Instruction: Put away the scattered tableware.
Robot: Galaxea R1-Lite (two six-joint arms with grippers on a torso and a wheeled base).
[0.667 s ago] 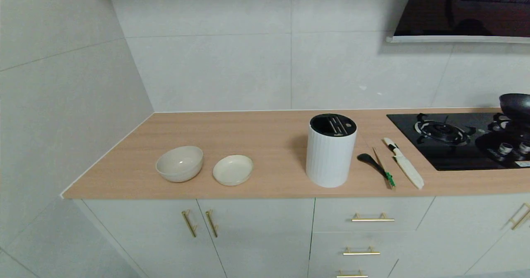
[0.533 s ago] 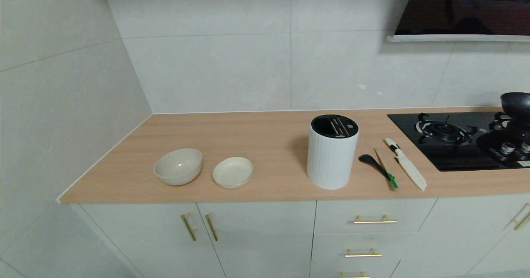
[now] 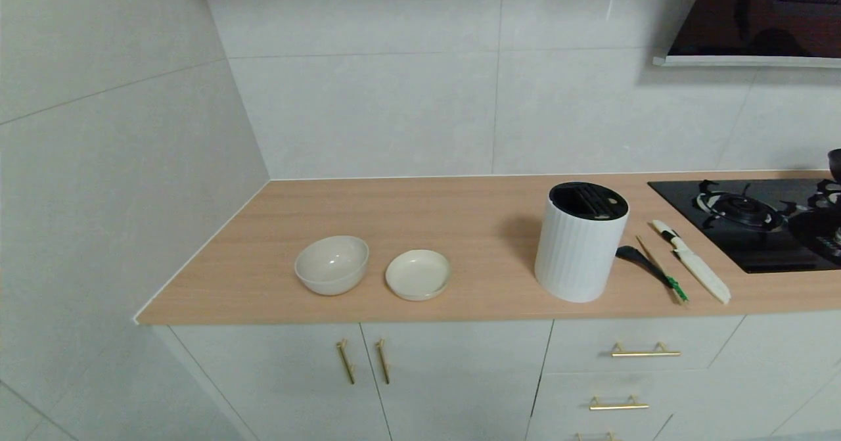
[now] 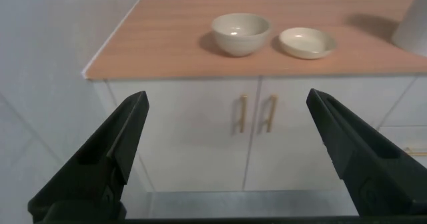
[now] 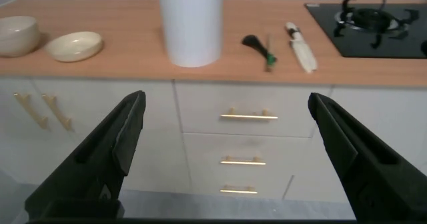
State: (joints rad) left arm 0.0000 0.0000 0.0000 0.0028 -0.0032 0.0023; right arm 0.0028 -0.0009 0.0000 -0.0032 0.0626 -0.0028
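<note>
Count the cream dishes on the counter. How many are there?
2. A deeper bowl sits near the left end of the counter, and a shallow dish sits just to its right, not touching it. None seem hidden.

- The countertop (image 3: 420,217) looks like light wood, matt, with a fine grain.
- The bowl (image 3: 332,265) and the small dish (image 3: 418,274) are cream, smooth and a bit shiny.
- The white holder (image 3: 578,257) looks like plastic, with ribbed sides and a black top.
- The stove top (image 3: 742,247) is black and glossy.
- The drawer handles (image 3: 646,351) are shiny gold metal.
</note>
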